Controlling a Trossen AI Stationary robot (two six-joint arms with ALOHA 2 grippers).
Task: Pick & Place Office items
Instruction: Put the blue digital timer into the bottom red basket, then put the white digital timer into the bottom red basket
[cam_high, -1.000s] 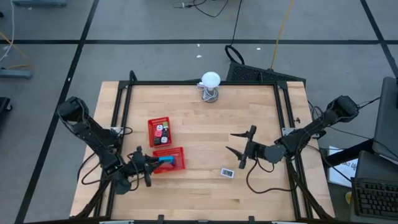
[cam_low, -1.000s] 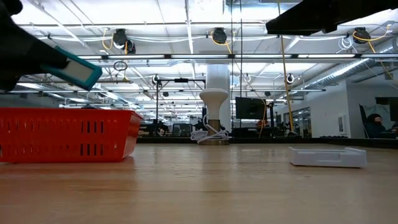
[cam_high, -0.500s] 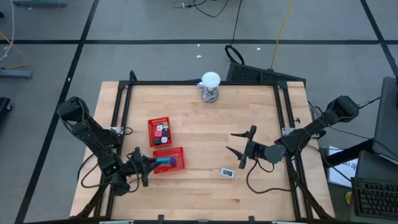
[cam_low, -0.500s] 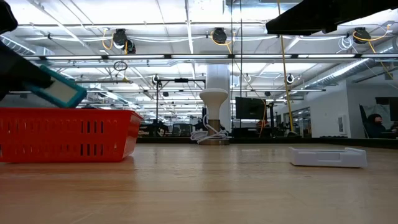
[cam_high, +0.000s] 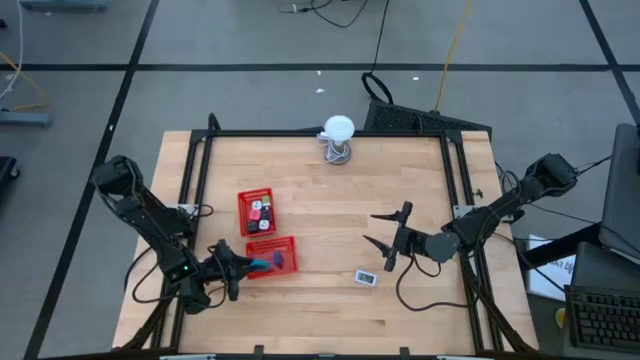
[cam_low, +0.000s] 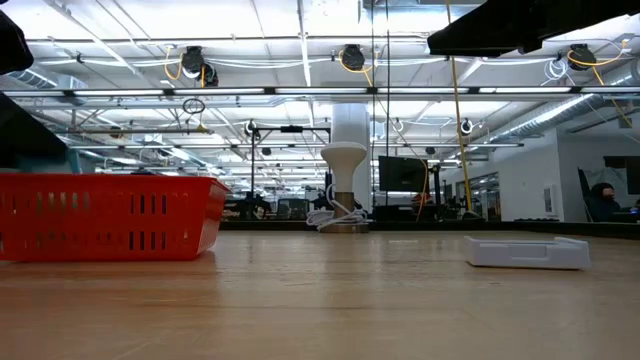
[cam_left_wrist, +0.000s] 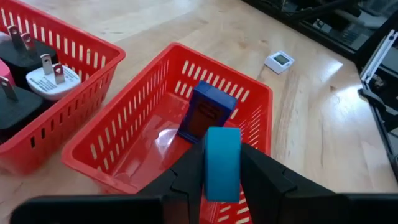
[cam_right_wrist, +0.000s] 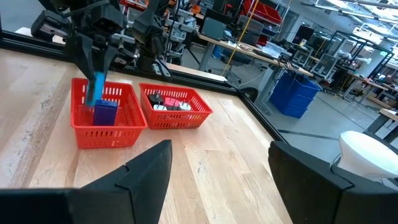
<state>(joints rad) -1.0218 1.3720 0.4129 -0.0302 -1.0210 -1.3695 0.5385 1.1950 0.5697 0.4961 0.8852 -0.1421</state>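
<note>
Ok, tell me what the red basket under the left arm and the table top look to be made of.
Red basket: looks like moulded plastic, glossy; the floor reflects light and the walls are even slotted ribs. Table top: pale wood with visible grain in long planks, smooth with a slight sheen, probably sealed.

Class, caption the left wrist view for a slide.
Left end effector lowers a teal packet into a red tray beside a dark-blue item.

Two red mesh trays on table. One teal-blue packet, one dark blue block at nearer tray. Several plug adapters visible in farther tray: black, white, pink. One small white device on bare wood. One white dome on stand. Two arms, two grippers
</note>
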